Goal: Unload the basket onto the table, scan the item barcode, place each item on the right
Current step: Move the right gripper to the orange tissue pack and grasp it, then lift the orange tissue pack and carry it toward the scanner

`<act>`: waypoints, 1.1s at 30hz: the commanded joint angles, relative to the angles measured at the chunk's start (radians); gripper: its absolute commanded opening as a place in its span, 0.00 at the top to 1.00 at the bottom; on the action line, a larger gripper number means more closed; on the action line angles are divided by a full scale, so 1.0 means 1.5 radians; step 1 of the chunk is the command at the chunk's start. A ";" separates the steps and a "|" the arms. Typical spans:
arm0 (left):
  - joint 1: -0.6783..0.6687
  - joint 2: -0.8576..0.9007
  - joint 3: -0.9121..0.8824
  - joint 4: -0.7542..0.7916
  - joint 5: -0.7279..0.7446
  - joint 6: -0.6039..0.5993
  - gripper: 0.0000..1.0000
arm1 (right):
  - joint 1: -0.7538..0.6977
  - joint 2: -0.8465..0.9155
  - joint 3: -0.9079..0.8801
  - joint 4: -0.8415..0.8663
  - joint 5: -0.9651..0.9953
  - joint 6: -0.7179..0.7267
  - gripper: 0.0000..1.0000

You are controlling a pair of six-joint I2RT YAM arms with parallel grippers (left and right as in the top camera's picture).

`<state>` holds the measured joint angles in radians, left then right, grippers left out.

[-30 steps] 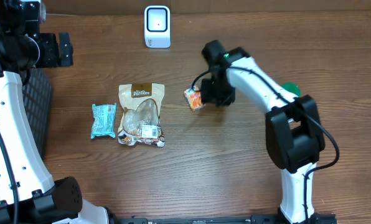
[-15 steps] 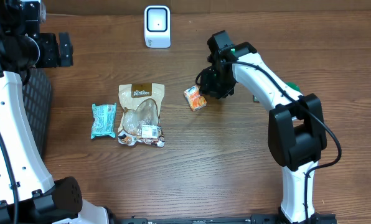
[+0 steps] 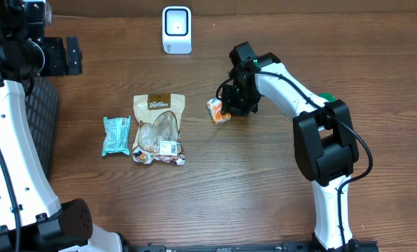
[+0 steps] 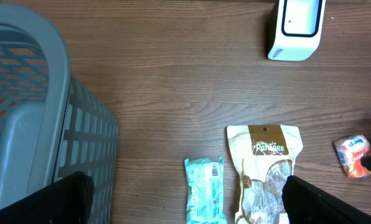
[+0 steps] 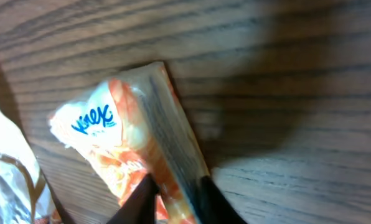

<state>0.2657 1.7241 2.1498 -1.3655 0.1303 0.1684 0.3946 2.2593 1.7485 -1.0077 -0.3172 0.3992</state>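
The orange Kleenex tissue pack [image 5: 120, 140] lies on the wooden table [image 3: 250, 189] near its middle, tilted, below and to the right of the white barcode scanner [image 3: 176, 29], which stands at the far edge. The right gripper [image 5: 176, 194] is down on the pack, its fingers [image 5: 140, 200] drawn narrow and pinching the pack's seamed edge between them. Left of the pack lies a tan Pantree snack pouch [image 3: 158, 129], and just beside that a teal packet [image 3: 115, 135]. The left gripper [image 4: 185, 182] hangs above the table's left side with its jaws spread wide and nothing in them, next to a grey basket [image 4: 61, 81].
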 commanded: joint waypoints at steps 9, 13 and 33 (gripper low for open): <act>0.002 -0.001 0.013 0.001 -0.003 0.013 0.01 | -0.017 -0.004 -0.001 -0.038 -0.064 -0.028 0.96; 0.002 -0.001 0.013 0.001 -0.003 0.013 0.01 | -0.053 -0.055 0.013 -0.041 -0.212 -0.098 0.96; 0.002 -0.001 0.013 0.001 -0.003 0.013 0.00 | -0.198 -0.192 0.013 -0.026 -0.824 -0.218 0.96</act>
<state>0.2657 1.7241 2.1498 -1.3651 0.1303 0.1684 0.1181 2.0251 1.7470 -1.0557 -1.3518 0.0982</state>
